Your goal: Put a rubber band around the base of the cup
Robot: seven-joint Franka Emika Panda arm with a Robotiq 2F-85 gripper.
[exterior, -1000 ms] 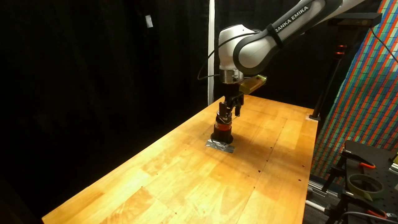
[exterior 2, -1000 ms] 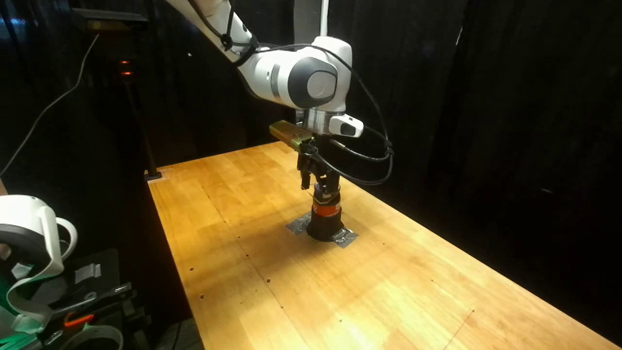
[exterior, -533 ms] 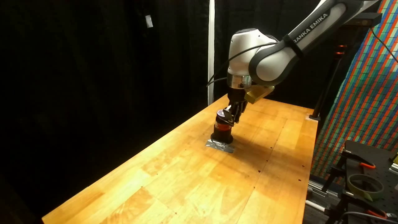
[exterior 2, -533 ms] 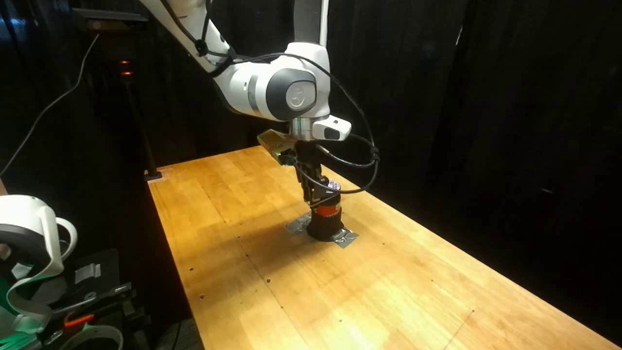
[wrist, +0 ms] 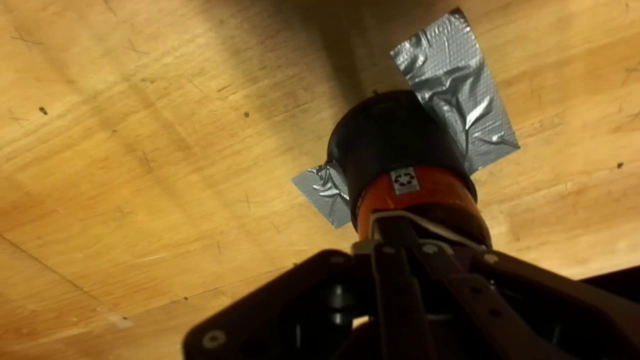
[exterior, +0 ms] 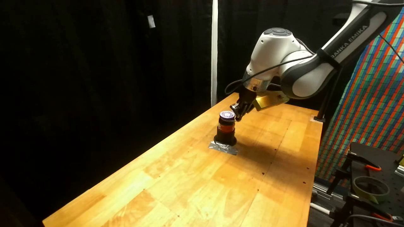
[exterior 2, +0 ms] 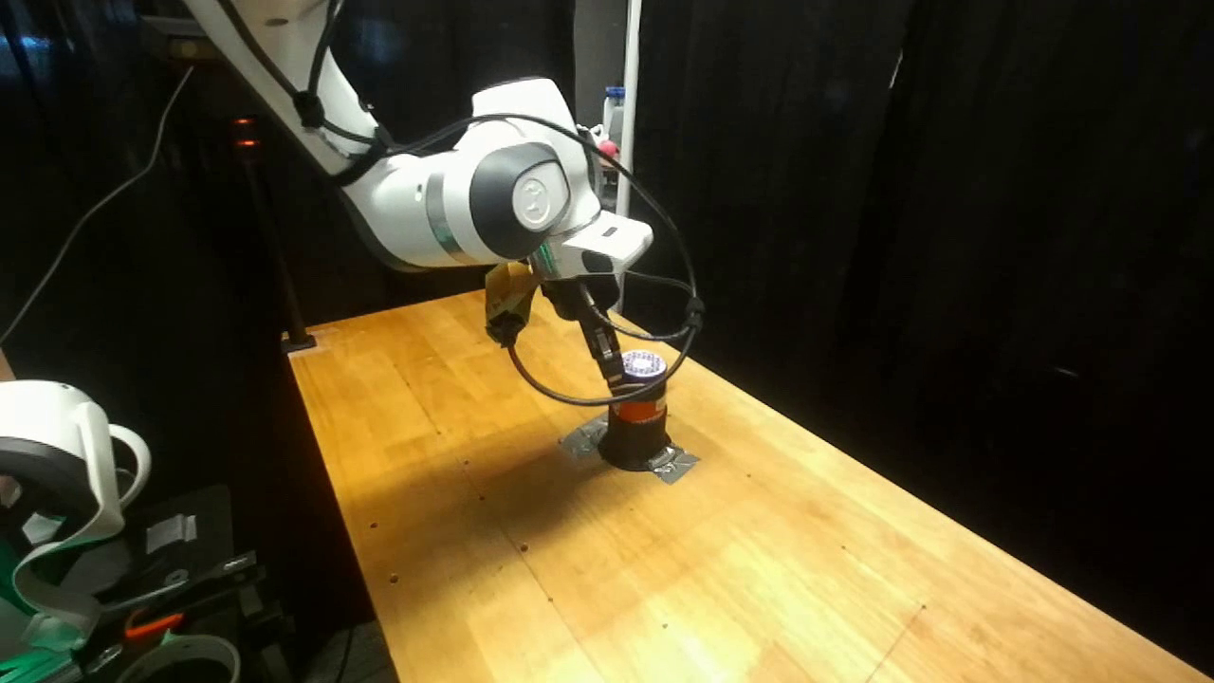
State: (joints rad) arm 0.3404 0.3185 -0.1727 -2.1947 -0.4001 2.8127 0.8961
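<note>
The cup (exterior: 226,130) stands upright on the wooden table, black with an orange-red middle and a pale patterned top (exterior 2: 644,363). Tilted, my gripper (exterior: 238,118) is beside the cup's upper part, its fingers drawn together. A pale rubber band (wrist: 437,229) loops over the outside of the black fingertips (wrist: 397,229) in the wrist view and runs stretched to the cup's upper side. Where the band passes behind the cup's top is hidden there. In an exterior view the arm's cable crosses in front of the cup and gripper (exterior 2: 618,379).
Silver tape (wrist: 460,95) fixes the cup's base to the table (exterior: 195,189). A black cable (exterior 2: 569,398) hangs in a loop from the wrist. Beyond the table edge are a tape roll (exterior: 371,189) and a white headset-like object (exterior 2: 57,427). A dark post (exterior 2: 275,247) rises at a table corner.
The fingers, spread over the cup's top a second ago, have come together. My gripper has moved off to the cup's side and tilted, uncovering the cup's top. The cup has not moved.
</note>
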